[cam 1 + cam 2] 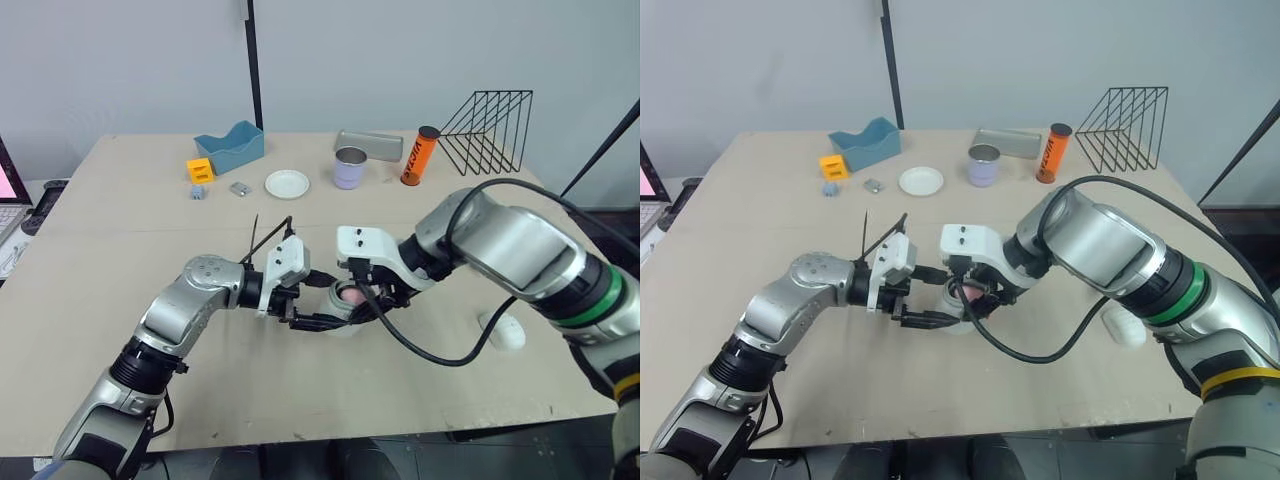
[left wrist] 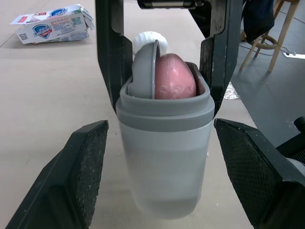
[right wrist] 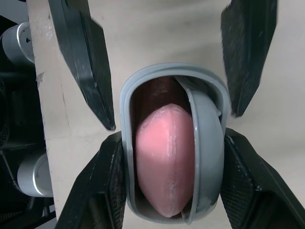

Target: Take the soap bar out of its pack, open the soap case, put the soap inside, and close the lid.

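1. currently the main risk is the lid (image 2: 145, 67). it sits edge-on inside the mouth of the soap case (image 2: 164, 167), tucked beside the soap (image 2: 174, 78). the soap pokes above the rim, so swinging the lid over could jam on it or shove the bar crooked.
2. tip-over: the case stands upright, tall on a small base, near the middle of the table (image 1: 150, 220) and somewhat toward the front edge. a sideways push on the lid under a weak hold would topple or skid it.
3. right gripper (image 3: 172, 136): narrow, with pads that look pressed on both sides of the case near the rim, so i read it as holding the case. if that's only light contact, the case can twist between the pads.
4. left gripper (image 2: 160, 129): wide, one finger each side of the case lower down, clear of its wall. closing off-centre would knock the case into the right gripper's fingers. four fingers crowd one small thing, so a clash is plausible.
5. look: the case has a frosted see-through grey body, a darker grey band round the top and an oval mouth. the soap is pink, smooth and rounded, standing on end inside.
6. the empty pack (image 2: 52, 24) lies on the table well apart, flap open. by my read only the lid closing is left.
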`<state>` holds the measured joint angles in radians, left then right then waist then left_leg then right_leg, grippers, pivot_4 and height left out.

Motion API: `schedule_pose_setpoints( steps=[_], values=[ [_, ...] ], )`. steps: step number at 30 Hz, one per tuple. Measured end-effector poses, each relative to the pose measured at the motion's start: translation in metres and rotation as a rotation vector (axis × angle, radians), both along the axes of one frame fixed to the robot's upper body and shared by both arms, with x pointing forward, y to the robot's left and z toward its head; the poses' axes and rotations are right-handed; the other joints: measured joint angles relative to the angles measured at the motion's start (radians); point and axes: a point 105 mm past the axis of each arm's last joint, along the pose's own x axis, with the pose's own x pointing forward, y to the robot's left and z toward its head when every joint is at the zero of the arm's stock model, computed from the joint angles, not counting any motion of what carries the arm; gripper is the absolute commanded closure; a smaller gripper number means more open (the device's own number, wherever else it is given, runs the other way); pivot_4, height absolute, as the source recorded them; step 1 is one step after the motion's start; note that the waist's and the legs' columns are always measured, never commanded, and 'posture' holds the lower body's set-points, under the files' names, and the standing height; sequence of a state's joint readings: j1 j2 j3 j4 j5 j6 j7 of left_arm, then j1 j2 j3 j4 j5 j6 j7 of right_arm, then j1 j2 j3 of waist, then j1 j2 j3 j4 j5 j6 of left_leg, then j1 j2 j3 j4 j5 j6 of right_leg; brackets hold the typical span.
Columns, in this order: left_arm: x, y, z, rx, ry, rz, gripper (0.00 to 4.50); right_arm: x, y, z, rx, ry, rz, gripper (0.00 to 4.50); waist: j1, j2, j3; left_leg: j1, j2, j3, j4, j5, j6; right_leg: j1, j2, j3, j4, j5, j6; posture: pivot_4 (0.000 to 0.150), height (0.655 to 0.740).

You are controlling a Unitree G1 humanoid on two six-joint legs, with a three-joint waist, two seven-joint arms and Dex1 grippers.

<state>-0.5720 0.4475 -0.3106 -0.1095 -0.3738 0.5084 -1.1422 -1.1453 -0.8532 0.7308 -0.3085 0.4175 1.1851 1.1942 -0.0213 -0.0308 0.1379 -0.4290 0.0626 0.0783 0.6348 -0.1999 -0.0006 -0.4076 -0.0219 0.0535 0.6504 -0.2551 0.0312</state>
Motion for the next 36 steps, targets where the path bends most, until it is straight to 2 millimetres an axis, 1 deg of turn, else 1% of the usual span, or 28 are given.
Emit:
schedule_pose_setpoints(
  steps=[10, 12, 13, 14, 15, 32, 33, 34, 35, 36],
  values=[
    [0.0001, -0.0001, 0.0000, 0.001, -0.001, 0.000, 0.74, 0.0005, 0.0010, 0.0003, -0.001, -0.010, 0.006, 2.48, 0.000, 0.000, 0.000, 0.000, 0.000, 0.000, 0.000, 0.000, 0.000, 0.000, 0.000, 0.000, 0.000, 0.000, 0.000, 0.150, 0.7393],
    [0.0005, -0.0005, 0.0012, 0.001, -0.006, -0.001, 1.25, 0.0003, 0.0016, 0.0004, 0.000, -0.012, 0.010, 2.48, 0.000, 0.000, 0.000, 0.000, 0.000, 0.000, 0.000, 0.000, 0.000, 0.000, 0.000, 0.000, 0.000, 0.000, 0.001, 0.150, 0.7393],
    [0.0009, -0.0008, 0.0021, 0.003, -0.010, -0.002, 1.62, 0.0006, 0.0017, 0.0008, -0.001, -0.019, 0.014, 2.48, 0.000, 0.000, 0.000, 0.000, 0.000, 0.000, 0.000, 0.000, 0.000, 0.000, 0.000, 0.000, 0.000, 0.000, 0.001, 0.150, 0.7393],
    [0.0009, -0.0008, 0.0022, 0.003, -0.012, -0.002, 1.80, 0.0007, 0.0017, 0.0010, -0.002, -0.021, 0.016, 2.48, 0.000, 0.000, 0.000, 0.000, 0.000, 0.000, 0.000, 0.000, 0.000, 0.000, 0.000, 0.000, 0.000, 0.000, 0.001, 0.150, 0.7393],
    [0.0010, -0.0008, 0.0022, 0.003, -0.012, -0.001, 1.86, 0.0007, 0.0017, 0.0011, -0.002, -0.023, 0.017, 2.48, 0.000, 0.000, 0.000, 0.000, 0.000, 0.000, 0.000, 0.000, 0.000, 0.000, 0.000, 0.000, 0.000, 0.000, 0.001, 0.150, 0.7393],
    [0.0010, -0.0019, 0.0022, 0.008, -0.034, -0.004, 1.86, 0.0011, 0.0002, 0.0005, -0.008, -0.054, 0.045, 2.48, 0.000, 0.000, 0.000, 0.000, 0.000, 0.000, 0.000, 0.000, 0.000, 0.000, 0.000, 0.000, 0.000, 0.001, 0.002, 0.150, 0.7393],
    [0.0011, -0.0019, 0.0023, 0.008, -0.035, -0.004, 1.06, 0.0011, 0.0002, 0.0006, -0.009, -0.056, 0.046, 2.48, 0.000, 0.000, 0.000, 0.000, 0.000, 0.000, 0.000, 0.000, 0.000, 0.000, 0.000, 0.000, 0.000, 0.001, 0.002, 0.150, 0.7393],
    [0.0011, -0.0019, 0.0024, 0.008, -0.038, -0.005, 0.81, 0.0011, 0.0003, 0.0008, -0.009, -0.058, 0.046, 2.48, 0.000, 0.000, 0.000, 0.000, 0.000, 0.000, 0.000, 0.000, 0.000, 0.000, 0.000, 0.000, 0.000, 0.001, 0.002, 0.150, 0.7393],
    [0.0010, -0.0020, 0.0026, 0.007, -0.043, -0.008, 0.33, 0.0007, 0.0007, 0.0013, -0.008, -0.060, 0.050, 2.48, 0.000, 0.000, 0.000, 0.000, 0.000, 0.000, 0.000, 0.000, 0.000, 0.000, 0.000, 0.000, 0.000, 0.001, 0.002, 0.150, 0.7393],
    [0.0009, -0.0017, 0.0026, 0.008, -0.044, -0.009, 0.13, -0.0017, 0.0017, 0.0014, -0.009, -0.056, 0.064, 2.48, 0.000, 0.000, 0.000, 0.000, 0.000, 0.000, 0.000, 0.000, 0.000, 0.000, 0.000, 0.000, 0.000, 0.001, 0.002, 0.150, 0.7393]
  ],
)
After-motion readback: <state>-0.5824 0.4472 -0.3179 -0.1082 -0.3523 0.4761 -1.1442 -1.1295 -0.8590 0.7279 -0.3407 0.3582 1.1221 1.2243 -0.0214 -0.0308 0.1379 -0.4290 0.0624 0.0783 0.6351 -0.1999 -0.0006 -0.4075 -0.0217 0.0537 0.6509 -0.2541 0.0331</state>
